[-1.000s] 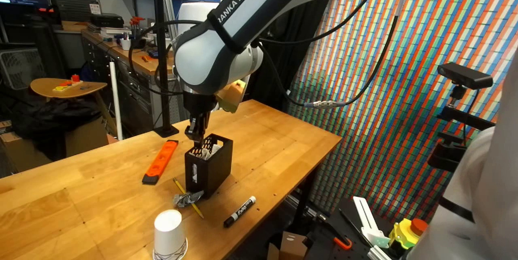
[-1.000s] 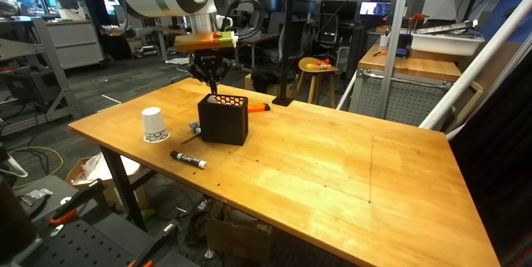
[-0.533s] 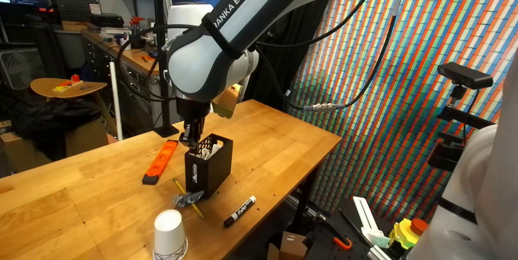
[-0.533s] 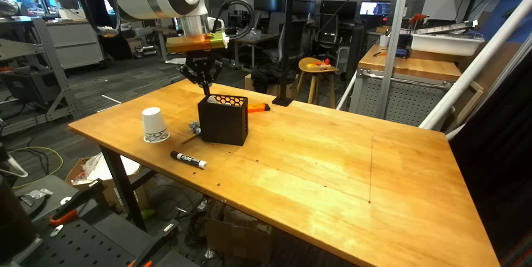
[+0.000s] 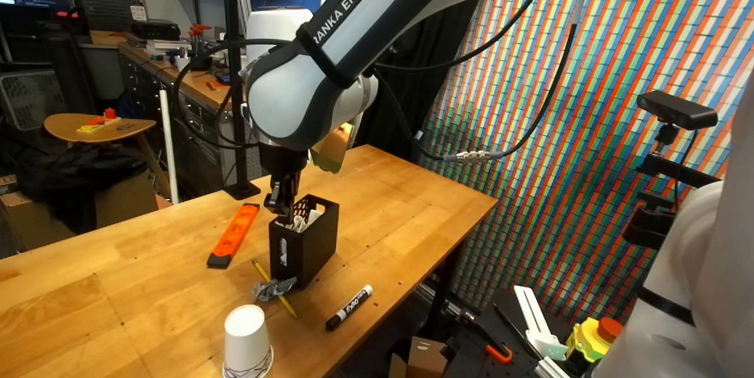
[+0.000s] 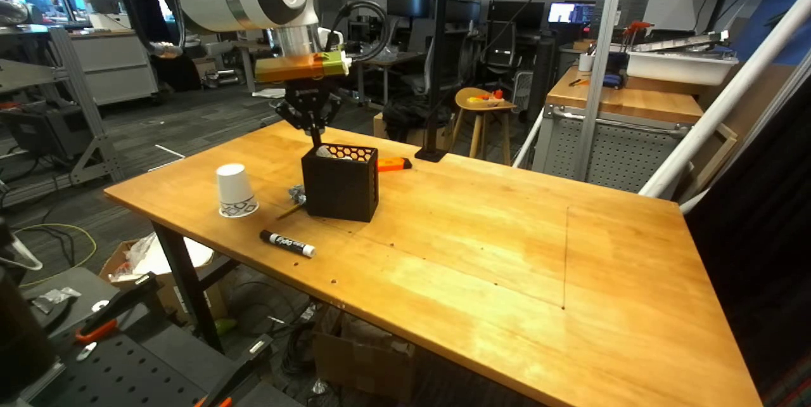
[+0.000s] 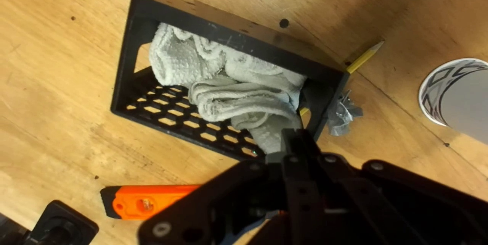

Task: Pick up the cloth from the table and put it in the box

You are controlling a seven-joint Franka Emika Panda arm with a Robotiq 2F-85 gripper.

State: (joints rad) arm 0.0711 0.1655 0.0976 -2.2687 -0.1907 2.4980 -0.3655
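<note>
Wooden table point(image 6: 469, 223) bears the black box point(image 6: 340, 185); stool point(image 6: 472, 103) and monitors point(image 6: 408, 6) beyond.

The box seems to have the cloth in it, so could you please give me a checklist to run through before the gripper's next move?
1. Cloth inside the box: ok; what shows lies bunched within its walls.
2. Box upright on the table: ok.
3. Gripper opened for release: not ok; it is shut.
4. Cloth free of the gripper: cannot tell; the gripper hides part of it in the wrist view.
5. Cup apart from the box: ok.
</note>
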